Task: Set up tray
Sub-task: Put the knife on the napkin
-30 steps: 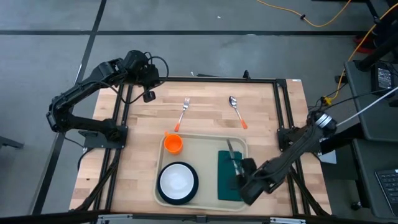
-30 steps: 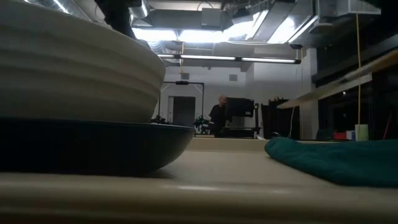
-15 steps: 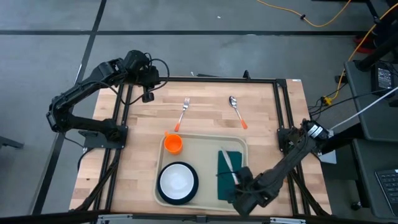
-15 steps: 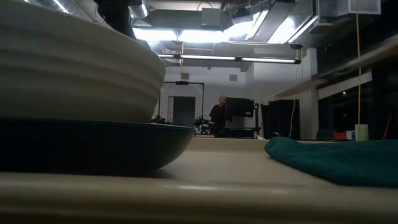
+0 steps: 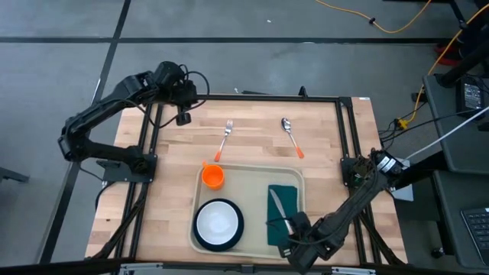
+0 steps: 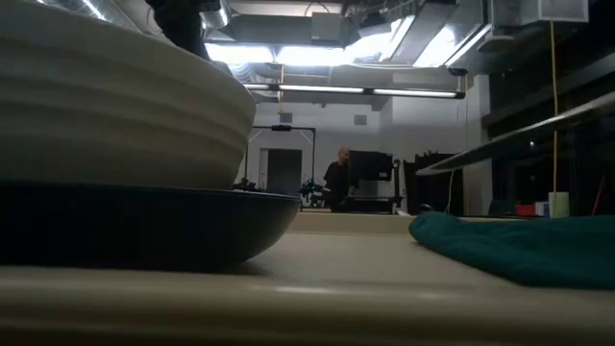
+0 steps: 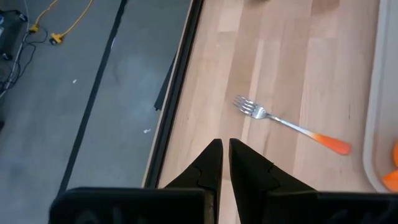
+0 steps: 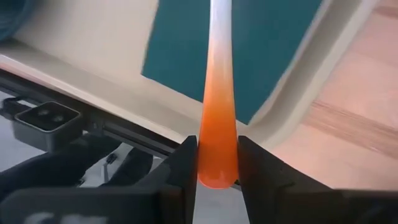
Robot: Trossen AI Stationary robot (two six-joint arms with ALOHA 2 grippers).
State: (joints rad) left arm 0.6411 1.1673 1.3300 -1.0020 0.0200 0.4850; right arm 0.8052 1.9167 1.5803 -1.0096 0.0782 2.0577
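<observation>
Wooden table, fork, spoon, possibly knife

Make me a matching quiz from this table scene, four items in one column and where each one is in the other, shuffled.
Items:
1. fork
2. orange cup
3. white bowl
4. knife

Places:
A. on the dark plate
B. bare wood, beyond the tray
C. held by the right gripper over the green napkin
D. the tray's far left corner

Pairs: 1-B, 2-D, 3-A, 4-C
</observation>
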